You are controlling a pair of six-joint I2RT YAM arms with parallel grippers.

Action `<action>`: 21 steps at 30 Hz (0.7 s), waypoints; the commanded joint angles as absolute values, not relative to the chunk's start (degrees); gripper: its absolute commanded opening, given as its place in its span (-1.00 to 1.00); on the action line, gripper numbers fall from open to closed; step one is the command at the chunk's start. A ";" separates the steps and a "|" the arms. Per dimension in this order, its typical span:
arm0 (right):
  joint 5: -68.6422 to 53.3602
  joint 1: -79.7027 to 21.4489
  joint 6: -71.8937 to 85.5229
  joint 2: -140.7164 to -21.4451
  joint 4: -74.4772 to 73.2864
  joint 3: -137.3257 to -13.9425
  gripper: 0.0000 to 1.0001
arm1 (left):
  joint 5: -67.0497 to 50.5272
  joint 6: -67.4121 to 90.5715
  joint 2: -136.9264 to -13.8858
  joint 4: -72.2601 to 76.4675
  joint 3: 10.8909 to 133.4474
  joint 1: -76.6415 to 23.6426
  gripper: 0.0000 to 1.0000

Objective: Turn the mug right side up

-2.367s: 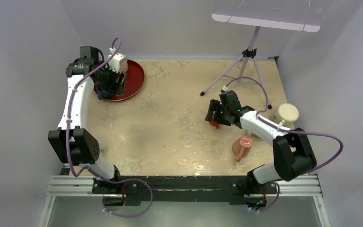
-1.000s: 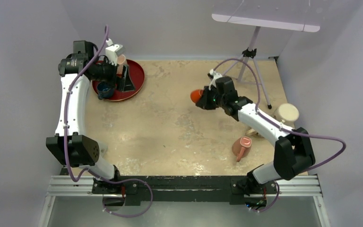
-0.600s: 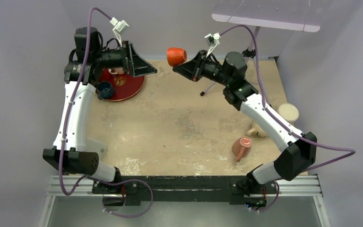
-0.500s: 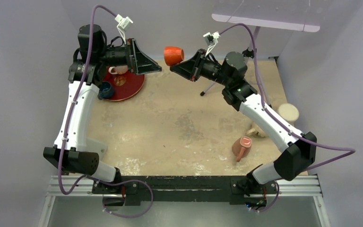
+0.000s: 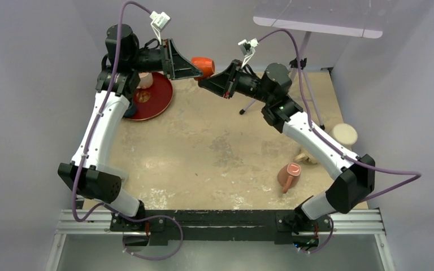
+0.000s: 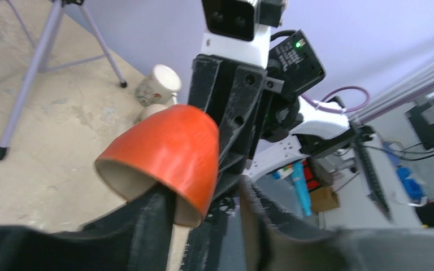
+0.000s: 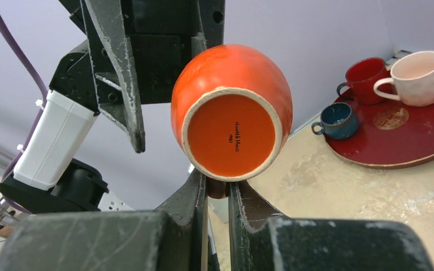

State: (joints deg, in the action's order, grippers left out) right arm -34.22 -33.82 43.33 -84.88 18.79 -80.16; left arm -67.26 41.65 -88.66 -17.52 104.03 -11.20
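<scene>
- Orange mug (image 5: 203, 64) aloft above the far side of the table (image 5: 215, 147), lying sideways between the two grippers.
- Right gripper (image 7: 217, 182) clamped on the mug's lower edge, the exact hold hidden; base toward this wrist.
- Left gripper (image 6: 206, 197) partly open and closing, fingers flanking the rim; mouth toward this wrist.
- Long axis level, running gripper to gripper; probably a handover, with the left closing before the right lets go.
</scene>
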 commanded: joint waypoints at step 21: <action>-2.59 -35.04 32.00 -91.91 -19.72 -84.11 0.33 | -5.20 -21.94 -100.32 -64.27 113.07 -10.17 -1.00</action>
